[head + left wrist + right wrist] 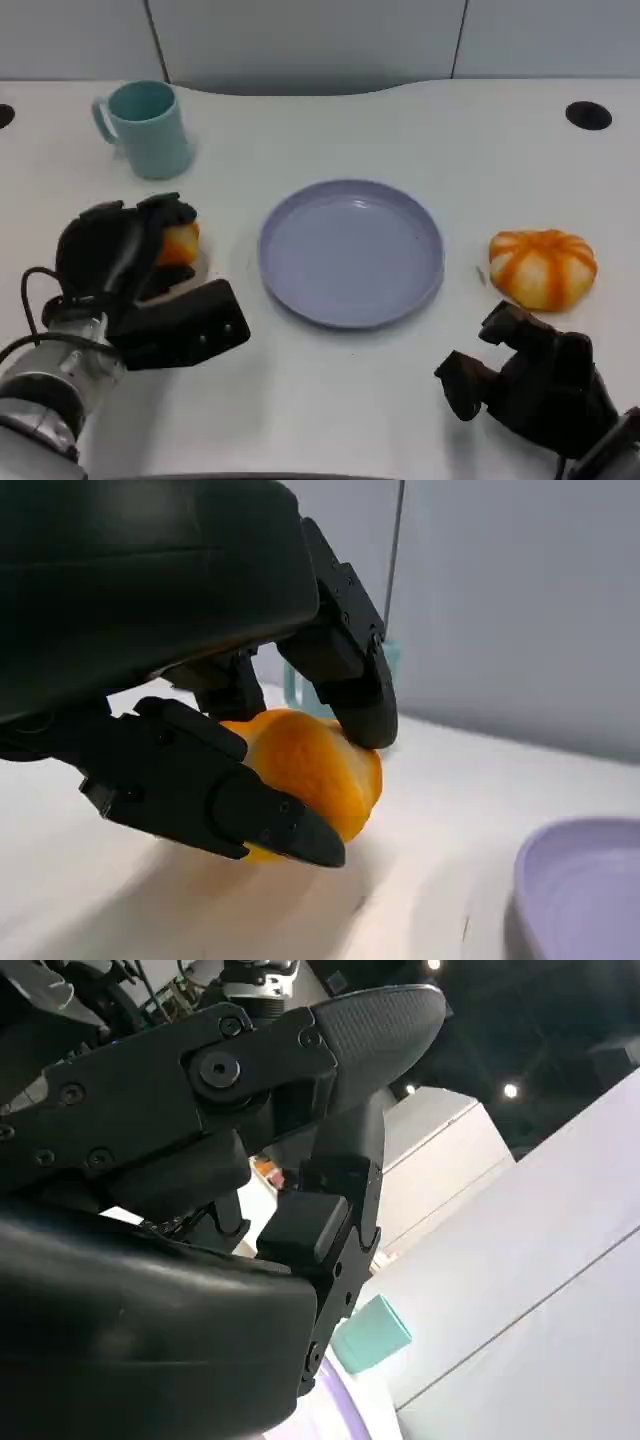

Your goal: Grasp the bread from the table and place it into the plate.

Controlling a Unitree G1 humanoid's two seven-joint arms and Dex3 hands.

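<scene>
An orange bread [180, 243] lies on the white table left of the lilac plate [350, 250]. My left hand [115, 250] wraps around it from the near side. In the left wrist view the black fingers [340, 660] press the bread [310, 770] from above and below, and the bread still seems to touch the table. The plate's rim [580, 890] shows a short way to the right of it. My right hand [530, 385] hovers near the front right edge with fingers apart and nothing in them, just short of a second, orange-and-white striped bread [542, 267].
A teal mug [148, 128] stands at the back left, behind the gripped bread; it also shows as the mug [370, 1335] in the right wrist view. A black cable hole [588, 115] sits at the back right. A grey wall borders the table's far edge.
</scene>
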